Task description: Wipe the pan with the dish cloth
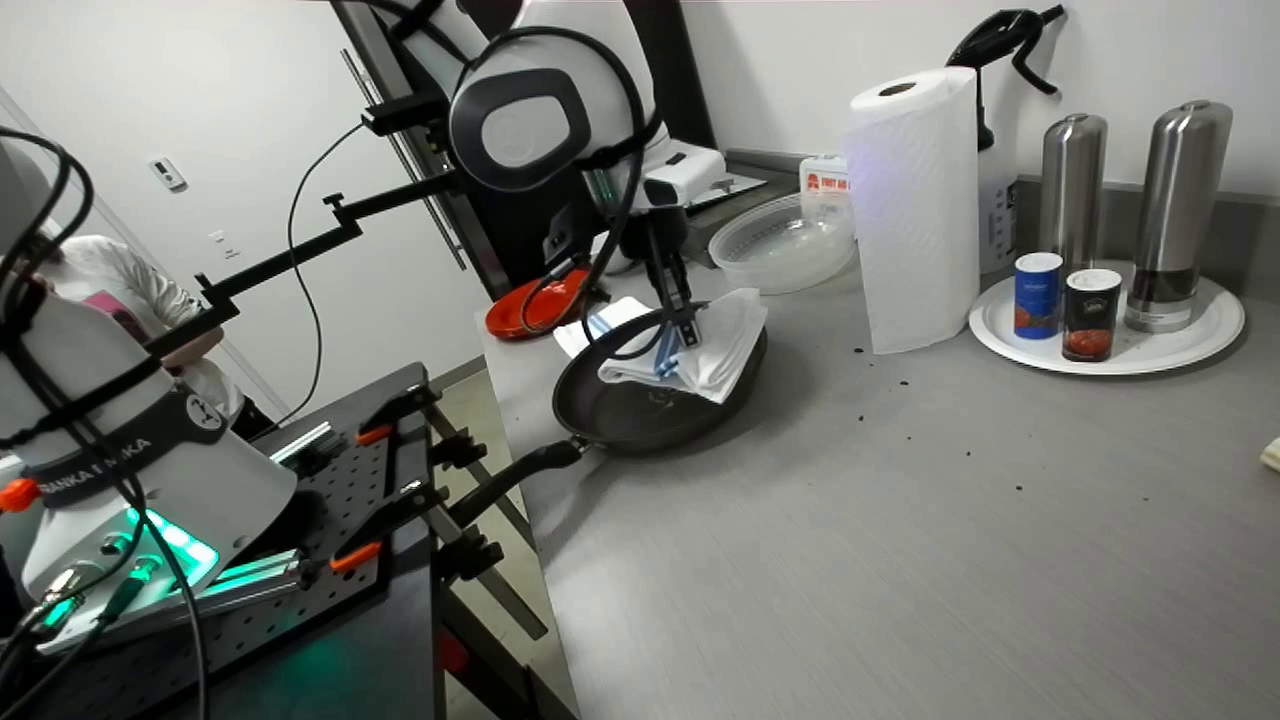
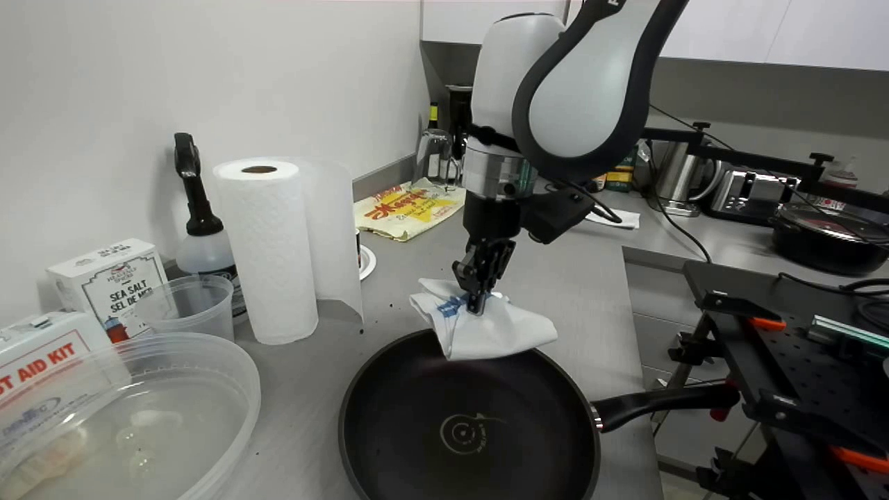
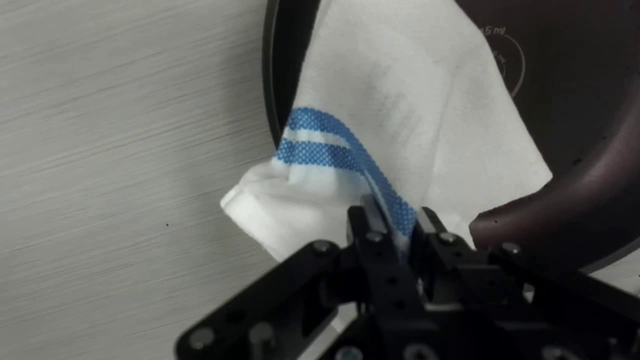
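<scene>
Wrist view: white rumpled fabric dish cloth (image 3: 400, 115) with blue stripes extends over the rim and part of the interior of the round shallow black frying pan (image 3: 560, 95); whether it touches the base cannot be determined. Jointed black pincer (image 3: 399, 217) is nearly closed, clamped on a blue-striped fold of the cloth. Both exterior views place the pan on the grey counter (image 1: 850, 560), dark handle (image 2: 667, 402) projecting past the edge, tall white paper towel roll (image 2: 267, 257) upright nearby.

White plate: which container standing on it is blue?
The leftmost canister, blue below its white top, on the white plate in an exterior view. The other canister is mostly black; the tall steel cylinders are mostly silver.
</scene>
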Controlling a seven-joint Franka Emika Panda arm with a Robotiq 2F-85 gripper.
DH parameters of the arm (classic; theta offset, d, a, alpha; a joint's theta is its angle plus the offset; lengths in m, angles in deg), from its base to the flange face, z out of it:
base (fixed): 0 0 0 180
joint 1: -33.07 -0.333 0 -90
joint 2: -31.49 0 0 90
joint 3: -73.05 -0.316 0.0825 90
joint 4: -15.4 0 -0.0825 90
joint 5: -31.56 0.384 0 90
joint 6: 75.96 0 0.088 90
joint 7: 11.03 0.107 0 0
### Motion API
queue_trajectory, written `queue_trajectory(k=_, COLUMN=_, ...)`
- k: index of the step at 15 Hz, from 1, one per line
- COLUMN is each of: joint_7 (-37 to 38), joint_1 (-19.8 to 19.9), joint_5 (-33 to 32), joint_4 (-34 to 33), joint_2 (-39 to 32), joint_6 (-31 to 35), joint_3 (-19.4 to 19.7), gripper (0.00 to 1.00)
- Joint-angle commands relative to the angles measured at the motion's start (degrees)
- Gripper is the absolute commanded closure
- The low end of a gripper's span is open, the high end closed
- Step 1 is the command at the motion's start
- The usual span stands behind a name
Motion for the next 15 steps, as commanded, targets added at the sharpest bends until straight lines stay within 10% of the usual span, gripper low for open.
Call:
queue_trajectory(k=1, joint_7=0.8, joint_1=-0.9, joint_5=1.3, joint_4=-1.8, joint_2=-3.7, joint_6=0.4, joint_3=0.2, gripper=0.97)
queue_trajectory(k=15, joint_7=9.8, joint_1=-10.4, joint_5=0.8, joint_4=-5.3, joint_2=-12.6, joint_6=5.8, joint_3=6.5, gripper=0.97)
